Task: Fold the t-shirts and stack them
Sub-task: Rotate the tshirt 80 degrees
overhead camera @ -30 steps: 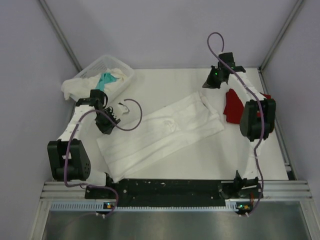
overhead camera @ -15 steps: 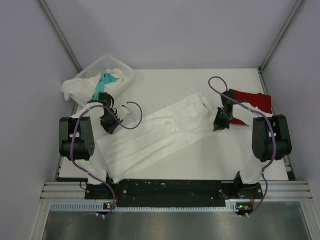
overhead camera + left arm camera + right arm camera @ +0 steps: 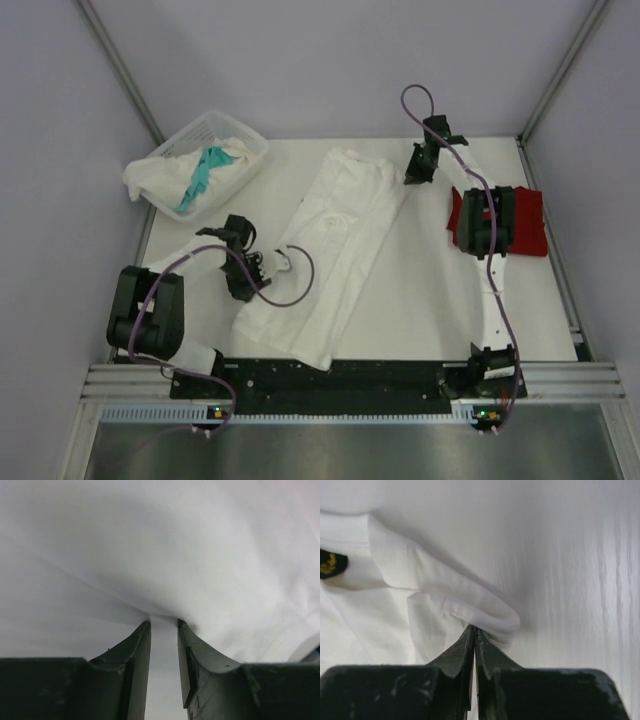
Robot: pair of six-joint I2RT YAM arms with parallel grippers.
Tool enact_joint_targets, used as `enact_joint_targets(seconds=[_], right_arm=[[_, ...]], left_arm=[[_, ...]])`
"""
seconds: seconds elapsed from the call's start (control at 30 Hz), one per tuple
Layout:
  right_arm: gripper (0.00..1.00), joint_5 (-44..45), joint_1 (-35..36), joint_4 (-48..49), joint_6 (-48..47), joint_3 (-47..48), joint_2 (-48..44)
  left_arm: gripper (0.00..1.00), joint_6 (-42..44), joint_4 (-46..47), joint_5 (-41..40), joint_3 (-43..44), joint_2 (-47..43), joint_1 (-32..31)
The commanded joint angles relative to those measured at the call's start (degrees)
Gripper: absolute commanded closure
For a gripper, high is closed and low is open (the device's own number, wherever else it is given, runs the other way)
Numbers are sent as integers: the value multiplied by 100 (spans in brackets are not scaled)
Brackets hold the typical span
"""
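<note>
A white t-shirt [image 3: 335, 240], folded into a long strip, lies slanted from near left to far centre. My left gripper [image 3: 258, 272] rests part open on its near left edge; in the left wrist view the cloth [image 3: 200, 540] creases toward my fingertips [image 3: 163, 622], with cloth between the jaws. My right gripper [image 3: 413, 172] holds the far right corner; in the right wrist view it [image 3: 474, 627] is shut on a rolled fold of the shirt [image 3: 445, 580], with a black neck label [image 3: 330, 562] nearby. A plain red t-shirt [image 3: 528, 225] lies at the right, partly under my right arm.
A white lattice basket [image 3: 225, 117] stands at the far left corner, holding a teal cloth [image 3: 205, 170] and a white cloth [image 3: 150, 180] that spills over its left side. Purple cables loop from both arms. Walls close in the table at back and sides.
The white shirt has swung from a shallow slant to a steep one. My right gripper moved far and left with its corner. My left gripper moved nearer and right with its edge.
</note>
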Motion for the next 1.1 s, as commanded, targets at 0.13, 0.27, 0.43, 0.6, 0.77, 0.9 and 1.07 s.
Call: enact_joint_targets(seconds=[0.13,0.27,0.43,0.6,0.77,0.9,1.07], right_arm=[[80,-507,-61,556,-423,1541,-13],[67,-1218,105,1083,-1292,251,-1531],[54,-1720,860,2794,-2680,-3217,-4404],[47,-2098,2414,4117,-5041,-6622,-6604],[44,-2409,4155,3501,-6805,-8101,-7591],[44,-1433,5508,2975,-6866,-8234,-7461],[44,-816,6547,2675,-6919,-8278,-6889]], left_arm=[[64,541,-1729,1818,-113,-983,-927],[59,707,-2142,1721,222,-1167,-900],[50,1198,-2608,1940,398,-1597,-900],[41,2261,-2688,2020,-286,-2151,-909],[37,3123,-2556,1914,-919,-2644,-927],[35,3397,-2275,1915,-1254,-2873,-988],[35,3239,-1976,1616,-1561,-2970,-1120]])
